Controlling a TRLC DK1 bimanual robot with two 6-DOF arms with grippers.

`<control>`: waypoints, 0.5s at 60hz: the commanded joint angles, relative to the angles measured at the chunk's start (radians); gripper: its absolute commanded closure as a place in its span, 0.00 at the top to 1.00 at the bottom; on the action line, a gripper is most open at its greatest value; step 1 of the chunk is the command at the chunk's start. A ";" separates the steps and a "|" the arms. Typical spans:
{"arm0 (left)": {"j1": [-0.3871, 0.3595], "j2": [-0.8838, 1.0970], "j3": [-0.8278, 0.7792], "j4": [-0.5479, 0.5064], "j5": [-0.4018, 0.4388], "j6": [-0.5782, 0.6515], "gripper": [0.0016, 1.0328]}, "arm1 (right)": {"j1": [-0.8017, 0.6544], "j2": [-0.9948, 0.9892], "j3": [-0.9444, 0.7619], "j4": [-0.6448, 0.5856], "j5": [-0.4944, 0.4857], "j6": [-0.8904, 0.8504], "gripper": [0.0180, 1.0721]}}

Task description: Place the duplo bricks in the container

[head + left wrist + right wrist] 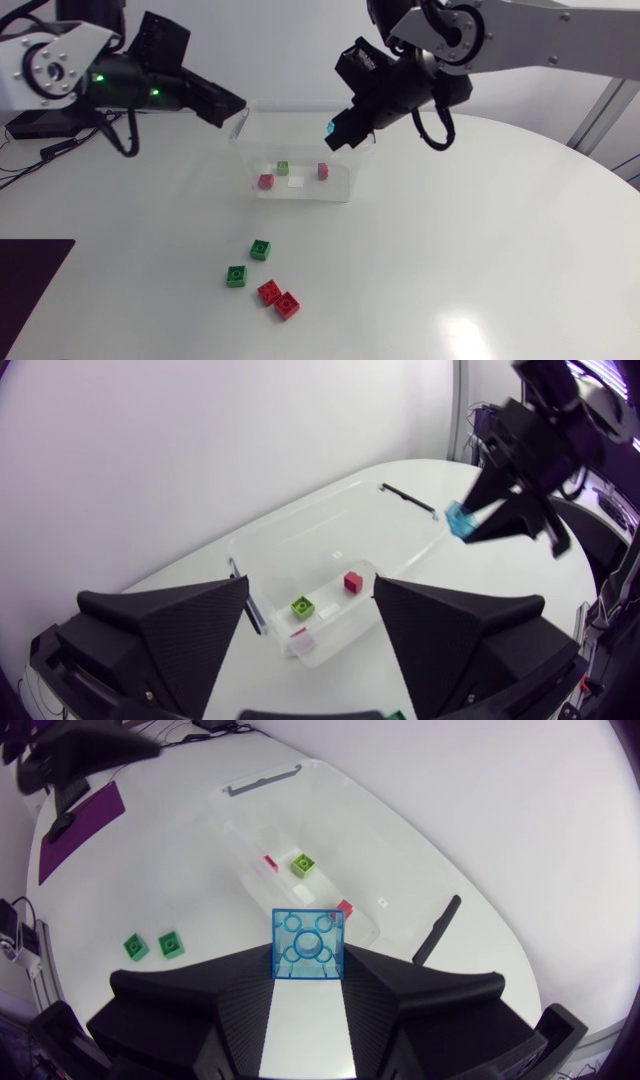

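Right pincer (310, 975) clamped on blue brick (308, 945), held above clear container (340, 190), right end. Left pincer (310, 595) fingers apart, beside container's left end. Inside: green brick (283, 168), two red bricks (266, 181) (323, 171). Loose on tabletop (480, 260) in front: green pair (260, 249) (236, 276), red pair (268, 291) (288, 305).

Tally: 1 clear plastic container (300, 196). 3 green square duplo bricks (283, 168) (260, 249) (236, 276) (1 in the container, 2 out on the white worktop (480, 250)). 4 red square duplo bricks (265, 181) (323, 171) (268, 291) (288, 305) (2 in, 2 out). 1 translucent blue duplo brick (309, 945). Bricks overall: 8.
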 commanded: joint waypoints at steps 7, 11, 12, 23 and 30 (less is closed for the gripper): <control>0.029 -0.164 -0.240 -0.088 0.057 0.167 0.87 | -0.032 0.139 0.143 0.013 0.007 0.047 0.18; 0.042 -0.199 -0.303 -0.128 0.086 0.227 0.87 | -0.038 0.179 0.186 0.013 0.009 0.057 0.18; 0.044 -0.207 -0.314 -0.129 0.087 0.233 0.87 | -0.038 0.186 0.192 0.013 0.009 0.058 0.18; 0.038 -0.228 -0.463 -0.177 0.112 0.359 0.87 | -0.042 0.286 0.267 0.017 0.041 0.058 0.40; 0.024 -0.216 -0.524 -0.177 0.113 0.421 0.87 | -0.048 0.334 0.307 0.012 0.061 0.057 0.75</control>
